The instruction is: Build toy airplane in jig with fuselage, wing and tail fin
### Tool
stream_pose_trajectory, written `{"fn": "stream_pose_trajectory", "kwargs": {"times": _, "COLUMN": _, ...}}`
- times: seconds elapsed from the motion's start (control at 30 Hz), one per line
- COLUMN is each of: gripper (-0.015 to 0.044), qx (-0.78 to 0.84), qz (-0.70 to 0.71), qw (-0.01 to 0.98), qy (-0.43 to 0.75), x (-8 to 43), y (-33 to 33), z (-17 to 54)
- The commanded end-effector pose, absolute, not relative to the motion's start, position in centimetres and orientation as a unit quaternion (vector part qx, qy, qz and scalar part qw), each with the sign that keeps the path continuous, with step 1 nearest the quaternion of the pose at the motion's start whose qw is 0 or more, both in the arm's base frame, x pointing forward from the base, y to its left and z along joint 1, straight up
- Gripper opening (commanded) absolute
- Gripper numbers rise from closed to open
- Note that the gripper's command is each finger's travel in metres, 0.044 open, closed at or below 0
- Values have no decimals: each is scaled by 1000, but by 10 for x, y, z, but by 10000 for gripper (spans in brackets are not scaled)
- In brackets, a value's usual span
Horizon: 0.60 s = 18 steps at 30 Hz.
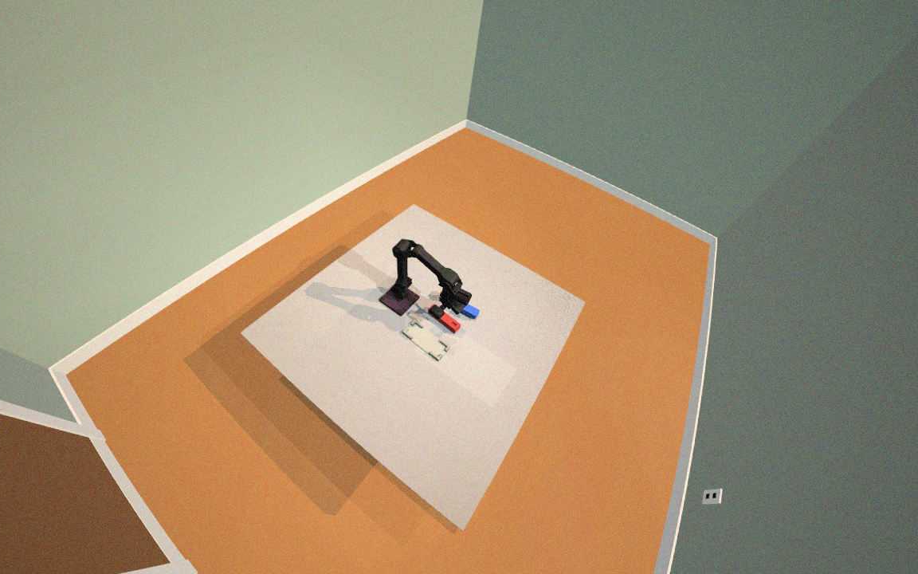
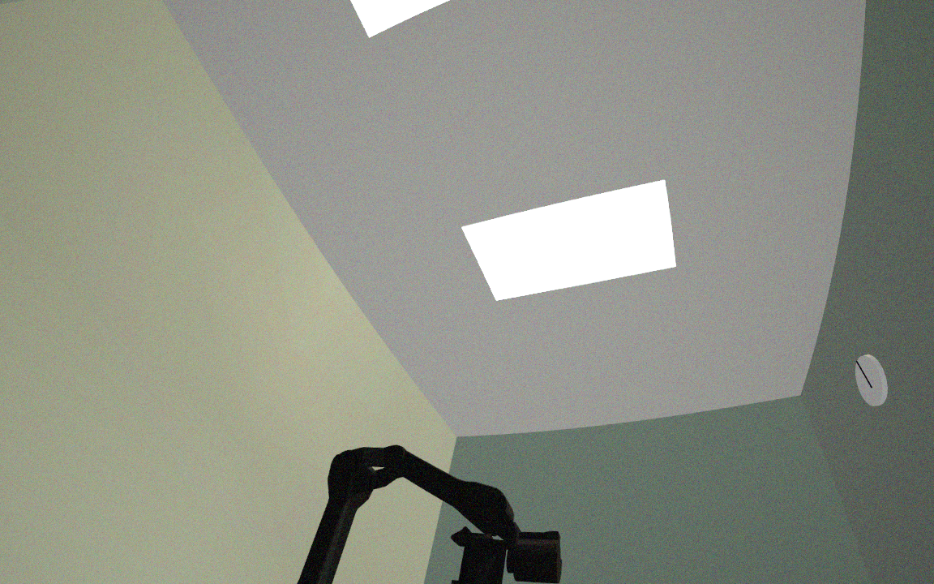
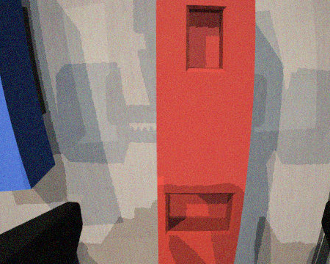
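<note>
Green walls (image 1: 626, 107) (image 2: 129, 254), orange floor (image 1: 590, 428)

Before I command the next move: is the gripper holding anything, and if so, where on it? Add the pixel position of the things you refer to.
Nothing is held; the jaws stand open above the red fuselage (image 1: 450, 324) (image 3: 205, 128).

My base (image 1: 399, 309) stands on the counter (image 1: 519, 307) (image 3: 139, 176), well in from its rear edge. Ahead of me, the fuselage (image 1: 450, 324) (image 3: 205, 125) lies between the wing (image 1: 472, 312) (image 3: 5, 121), towards the left edge, and the jig (image 1: 426, 340), towards the right edge, all apart. The rear right corner is farthest from the wing.
</note>
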<state>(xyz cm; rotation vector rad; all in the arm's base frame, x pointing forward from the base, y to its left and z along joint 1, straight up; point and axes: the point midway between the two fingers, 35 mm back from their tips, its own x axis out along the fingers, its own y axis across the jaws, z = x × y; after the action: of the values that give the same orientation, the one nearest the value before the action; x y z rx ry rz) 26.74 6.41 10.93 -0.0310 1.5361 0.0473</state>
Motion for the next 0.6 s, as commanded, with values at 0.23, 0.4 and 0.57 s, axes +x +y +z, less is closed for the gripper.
{"fn": "stream_pose_trajectory", "kwargs": {"times": 0.23, "gripper": 440, "qx": -18, "qz": 20, "qw": 716, "qy": 698, "x": 266, "y": 63, "z": 80}}
{"fn": "stream_pose_trajectory", "kwargs": {"times": 0.4, "gripper": 440, "qx": -18, "qz": 20, "qw": 716, "qy": 698, "x": 267, "y": 63, "z": 76}}
{"fn": "stream_pose_trajectory", "kwargs": {"times": 0.57, "gripper": 440, "qx": -18, "qz": 20, "qw": 716, "qy": 698, "x": 267, "y": 63, "z": 68}}
